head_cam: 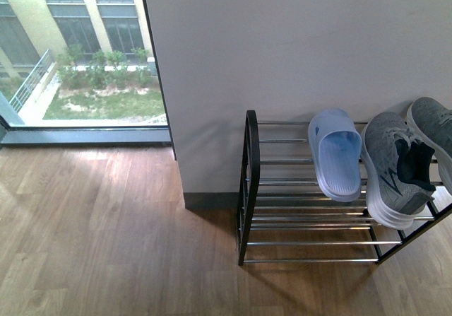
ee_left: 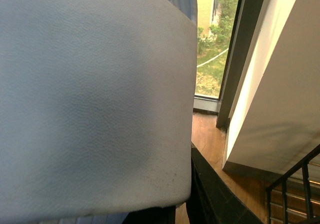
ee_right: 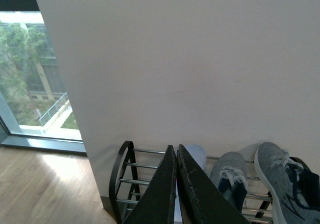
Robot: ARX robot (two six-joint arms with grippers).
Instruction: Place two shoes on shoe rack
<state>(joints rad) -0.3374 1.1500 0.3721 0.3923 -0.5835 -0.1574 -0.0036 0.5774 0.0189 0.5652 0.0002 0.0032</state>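
A plain pale grey wall (head_cam: 296, 47) fills the front view from twelve to three o'clock, with a dark skirting strip (head_cam: 210, 201) at its foot. At ten o'clock a floor-length window (head_cam: 78, 47) shows grass, shrubs and a yellow building. Daylight falls across the wooden plank floor (head_cam: 106, 238).

Two grippers, seen only from the wrist cameras

The right gripper (ee_right: 176, 156) has its black fingers pressed together. The left gripper's (ee_left: 182, 211) fingers are mostly hidden.
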